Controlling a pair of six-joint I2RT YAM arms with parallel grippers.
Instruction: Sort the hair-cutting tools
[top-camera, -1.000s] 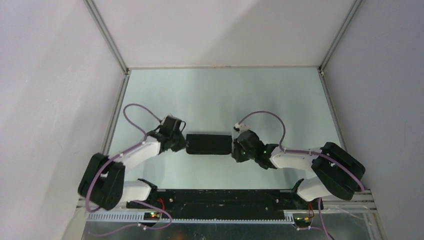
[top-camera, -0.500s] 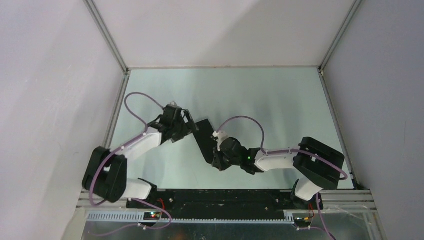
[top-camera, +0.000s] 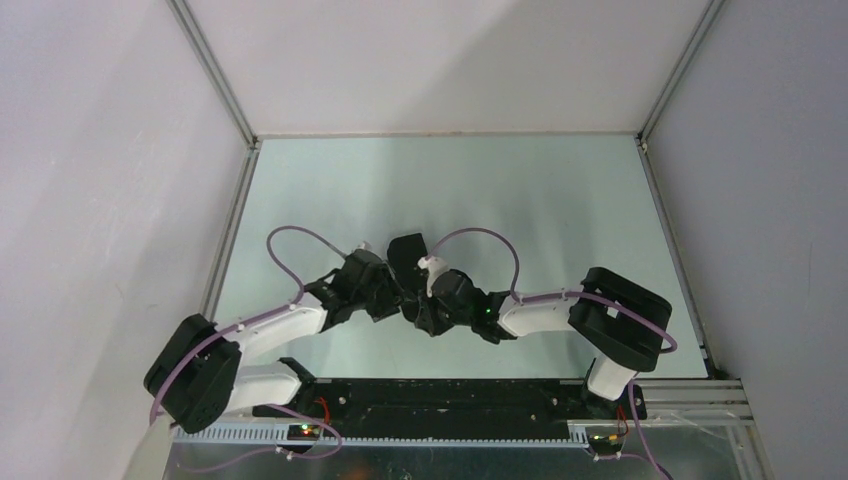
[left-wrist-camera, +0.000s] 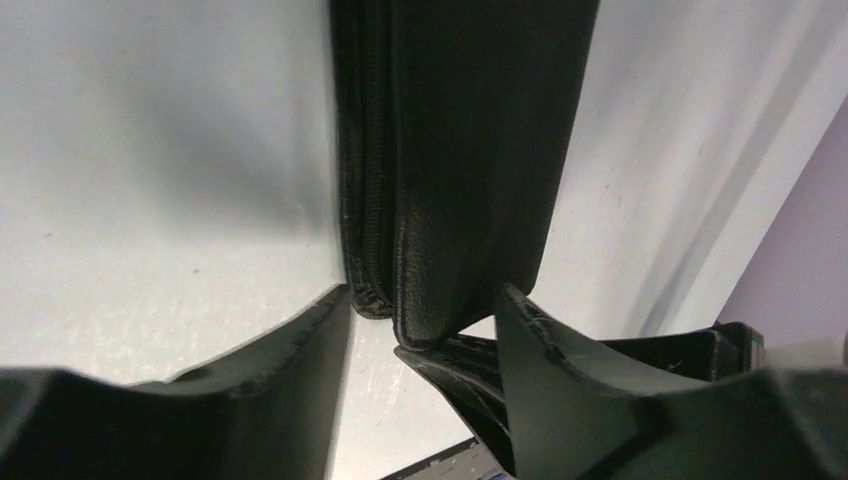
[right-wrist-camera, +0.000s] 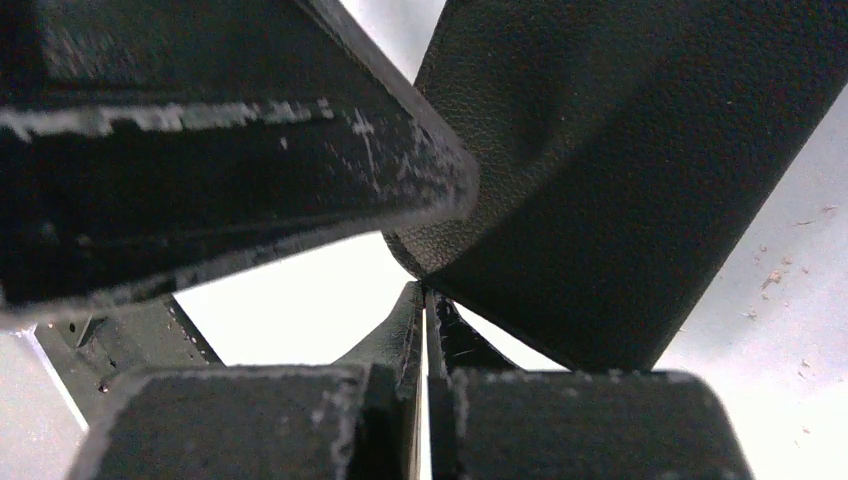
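The scissors, comb and clips do not show in any view. The only object in sight is the black zip case (top-camera: 405, 250), lying flat in the middle of the table. My left gripper (top-camera: 392, 290) has its two fingers on either side of the case's near end (left-wrist-camera: 470, 120), both touching it in the left wrist view (left-wrist-camera: 420, 295). My right gripper (top-camera: 418, 308) is shut, with its fingertips (right-wrist-camera: 425, 295) at the case's near corner (right-wrist-camera: 640, 180). Whether it pinches the corner or a zip tab is hidden.
The pale green table (top-camera: 450, 190) is walled in by grey panels at the back and on both sides. A black rail (top-camera: 440, 395) runs along the near edge behind the arm bases. The two wrists are almost touching.
The case has been swung from lying crosswise to pointing away from me. My left gripper moved from its far end to its near end and is closing on it.
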